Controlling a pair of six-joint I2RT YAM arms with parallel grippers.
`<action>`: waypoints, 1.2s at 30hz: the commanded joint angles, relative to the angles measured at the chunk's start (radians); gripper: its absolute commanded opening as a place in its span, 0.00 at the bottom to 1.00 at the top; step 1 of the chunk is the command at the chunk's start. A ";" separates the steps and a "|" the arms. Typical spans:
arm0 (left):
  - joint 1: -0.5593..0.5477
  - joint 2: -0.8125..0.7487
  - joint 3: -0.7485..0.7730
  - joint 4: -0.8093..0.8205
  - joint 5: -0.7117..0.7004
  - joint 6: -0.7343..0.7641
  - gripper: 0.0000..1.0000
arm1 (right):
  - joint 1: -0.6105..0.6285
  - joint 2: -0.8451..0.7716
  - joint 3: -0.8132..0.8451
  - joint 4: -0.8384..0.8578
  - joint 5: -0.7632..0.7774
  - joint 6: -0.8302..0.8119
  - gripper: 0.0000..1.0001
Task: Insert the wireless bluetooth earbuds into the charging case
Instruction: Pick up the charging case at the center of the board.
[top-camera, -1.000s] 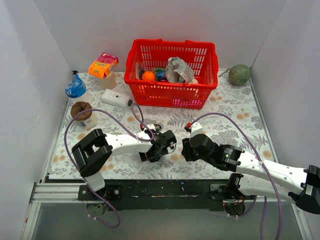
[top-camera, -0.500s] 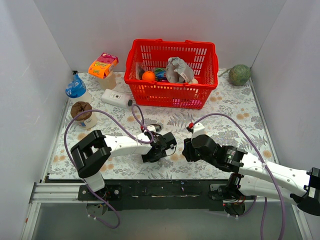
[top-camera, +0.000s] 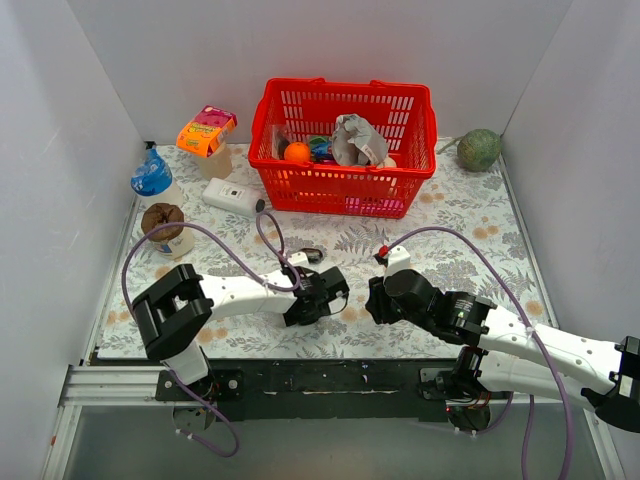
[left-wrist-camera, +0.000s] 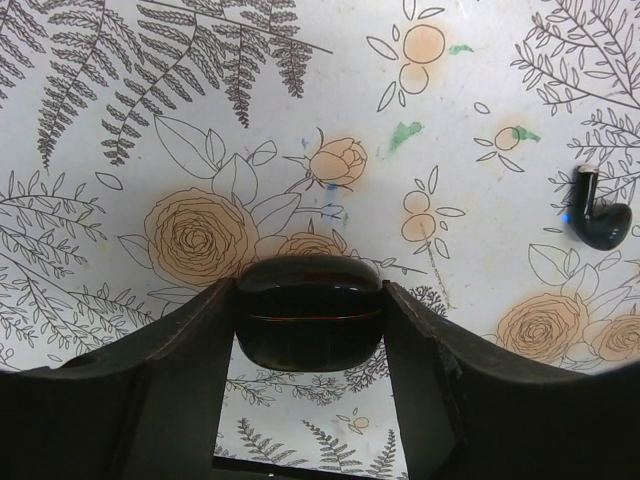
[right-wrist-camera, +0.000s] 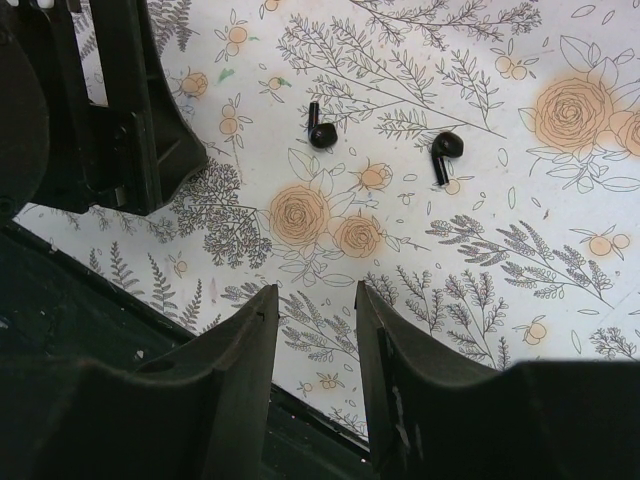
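My left gripper (left-wrist-camera: 310, 300) is shut on the charging case (left-wrist-camera: 310, 322), a glossy black oval with a thin seam, held just above the floral mat. One black earbud (left-wrist-camera: 597, 222) lies on the mat to its right. In the right wrist view two earbuds lie apart on the mat, one (right-wrist-camera: 320, 132) nearer the left gripper's body (right-wrist-camera: 100, 100) and one (right-wrist-camera: 444, 150) further right. My right gripper (right-wrist-camera: 315, 295) is open and empty, over the mat's near edge, short of both earbuds. In the top view the left gripper (top-camera: 303, 306) and right gripper (top-camera: 373, 300) face each other.
A red basket (top-camera: 345, 190) full of items stands at the back. A white box with a black cap (top-camera: 232, 197), a blue-capped bottle (top-camera: 152, 176), a brown-lidded cup (top-camera: 165, 228) and an orange packet (top-camera: 206, 130) are at the left. A green ball (top-camera: 479, 150) is back right.
My left arm has shifted slightly toward the near edge and its gripper has closed on the case. The right arm has barely moved.
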 joint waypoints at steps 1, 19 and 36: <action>-0.012 -0.060 -0.052 0.057 0.003 -0.038 0.18 | 0.003 -0.004 0.003 0.015 0.018 0.009 0.45; -0.049 -0.876 -0.664 1.264 0.061 1.048 0.00 | 0.002 0.005 0.368 -0.022 -0.117 -0.255 0.50; -0.050 -0.833 -0.695 1.464 0.418 1.631 0.00 | 0.000 0.262 0.635 -0.181 -0.257 -0.247 0.79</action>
